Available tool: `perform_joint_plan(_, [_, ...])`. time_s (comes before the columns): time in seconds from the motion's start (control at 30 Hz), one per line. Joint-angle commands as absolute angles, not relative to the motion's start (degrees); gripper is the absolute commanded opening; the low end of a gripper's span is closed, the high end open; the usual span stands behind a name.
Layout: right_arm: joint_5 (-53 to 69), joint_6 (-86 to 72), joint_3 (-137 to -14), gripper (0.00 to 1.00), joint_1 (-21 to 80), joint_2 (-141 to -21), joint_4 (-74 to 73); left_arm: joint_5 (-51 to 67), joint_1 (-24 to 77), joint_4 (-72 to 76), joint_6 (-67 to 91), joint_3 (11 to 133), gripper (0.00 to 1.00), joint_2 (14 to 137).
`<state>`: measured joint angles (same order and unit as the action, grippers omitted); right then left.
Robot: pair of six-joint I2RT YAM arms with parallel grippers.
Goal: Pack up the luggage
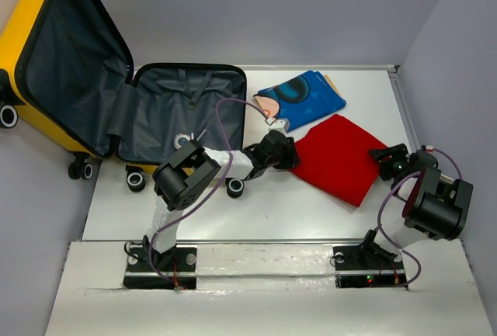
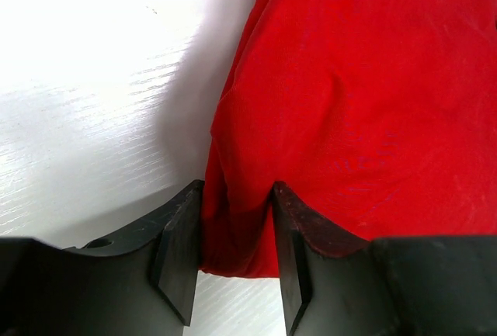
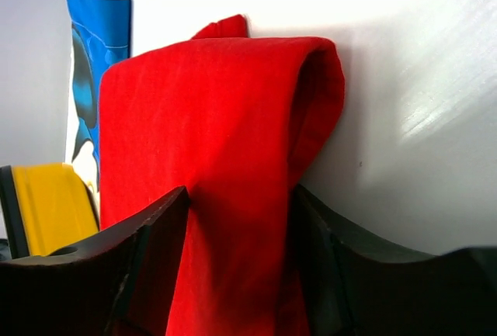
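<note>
On the top camera the luggage (image 1: 78, 57) lies open toward 10 o'clock from the middle of the table (image 1: 256, 212). One yellow half stands tilted at the far left corner. The other half lies flat on the table with its grey lining facing up. I see only a small white item in the flat half. A black-and-white wheel (image 1: 136, 179) sits at the near edge of the flat half, and another (image 1: 235, 188) is just beside my left arm's forearm.

The red cloth (image 1: 342, 157) is folded and lies right of centre, at about 3 o'clock from the flat half of the case. A blue printed garment (image 1: 303, 97) lies at about 11 o'clock from it, touching or slightly overlapping its far corner.

My left gripper (image 1: 289, 154) reaches across to the 9 o'clock edge of the red cloth. On the left wrist camera its two fingers (image 2: 177, 243) stand either side of a bunched fold of red fabric, which fills the gap between them. I read the gripper (image 2: 237, 196) as part open around the cloth.

My right gripper (image 1: 382, 157) is at the cloth's 3 o'clock edge. On the right wrist camera the red fabric (image 3: 210, 119) runs down between the fingers (image 3: 147, 235) and fills that gap too, and this one (image 3: 241, 196) is still closing on the cloth. Beyond it, toward 10 o'clock in that view, the blue garment (image 3: 97, 57) shows, with a patch of yellow shell (image 3: 46, 204) below it.
</note>
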<state>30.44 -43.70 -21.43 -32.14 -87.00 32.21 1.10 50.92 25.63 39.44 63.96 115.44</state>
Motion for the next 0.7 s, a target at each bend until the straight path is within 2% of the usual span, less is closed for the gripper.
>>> perform_joint_plan(0.0, [32.17,-42.81,-19.95,0.56,-30.15,-89.12,24.27,0.79,51.07,27.77,39.03,62.4,0.47,114.0])
perform_joint_plan(0.07, [32.17,-42.89,-20.3,0.52,-30.15,-89.21,24.08,1.14,51.06,27.69,38.85,62.4,0.49,113.99])
perform_joint_plan(0.1, [32.08,-42.98,-20.48,0.45,-30.15,-89.47,24.26,2.27,50.98,27.6,39.02,62.49,0.57,114.26])
perform_joint_plan(0.17, [32.43,-43.15,-20.57,0.39,-30.15,-89.82,24.61,2.98,50.8,27.69,40.07,62.14,0.67,114.61])
perform_joint_plan(0.2, [33.13,-43.59,-20.04,0.38,-30.15,-90.09,25.83,3.16,50.8,27.69,40.34,62.05,0.69,114.96])
perform_joint_plan(0.3, [33.4,-44.03,-18.9,0.23,-30.15,-89.04,27.86,4.22,50.8,27.86,40.78,61.61,0.71,115.84])
perform_joint_plan(0.5, [31.65,-43.33,-19.16,0.21,-30.15,-85.96,25.84,3.69,50.63,27.07,39.9,60.29,0.81,115.4])
perform_joint_plan(0.67, [31.55,-43.33,-19.16,0.2,-29.62,-86.57,26.63,1.85,50.71,24.44,38.15,61.87,0.78,116.45])
